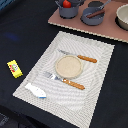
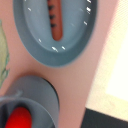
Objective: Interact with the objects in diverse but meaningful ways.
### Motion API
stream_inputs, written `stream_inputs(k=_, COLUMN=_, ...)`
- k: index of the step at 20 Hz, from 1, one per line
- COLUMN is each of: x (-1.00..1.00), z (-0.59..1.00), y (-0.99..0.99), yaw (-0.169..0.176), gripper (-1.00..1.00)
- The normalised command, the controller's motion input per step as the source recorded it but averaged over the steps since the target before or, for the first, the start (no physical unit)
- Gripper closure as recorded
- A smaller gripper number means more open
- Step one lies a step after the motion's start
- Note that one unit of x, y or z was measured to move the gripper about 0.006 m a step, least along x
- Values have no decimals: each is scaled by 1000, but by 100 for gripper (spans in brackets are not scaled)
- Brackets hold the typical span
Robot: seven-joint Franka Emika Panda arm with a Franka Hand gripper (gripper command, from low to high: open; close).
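Observation:
A brown sausage (image 1: 94, 14) lies in a shallow grey-blue saucepan (image 1: 93, 19) on the pink board at the back. Beside it, a red tomato (image 1: 66, 3) sits in a deeper grey pot (image 1: 69, 11). The wrist view looks straight down on both: the sausage (image 2: 56, 20) in the saucepan (image 2: 55, 52), and the tomato (image 2: 19, 119) in the pot (image 2: 44, 92). A white-and-blue fish (image 1: 36, 90) rests on the placemat's near corner. On the dark cloth at the exterior view's left lies a yellow packet (image 1: 14, 68). No gripper or fingers show in either view.
The pink board (image 1: 102, 31) also carries a pale bowl (image 1: 123, 17) at the exterior view's right. The striped placemat (image 1: 97, 85) holds a beige plate (image 1: 68, 66), a knife (image 1: 80, 57) and a fork (image 1: 65, 80), both orange-handled.

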Motion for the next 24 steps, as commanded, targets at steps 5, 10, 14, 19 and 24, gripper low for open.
stream_inputs(k=5, x=23, z=248, y=-996, yaw=0, gripper=-100)
stream_inputs(k=10, x=0, z=7, y=-1000, yaw=0, gripper=-100)
stream_inputs(k=14, x=60, z=-53, y=-1000, yaw=0, gripper=-100)
stream_inputs(k=19, x=89, z=-93, y=-1000, yaw=0, gripper=-100)
stream_inputs(k=24, x=86, z=-101, y=-1000, yaw=0, gripper=-100)
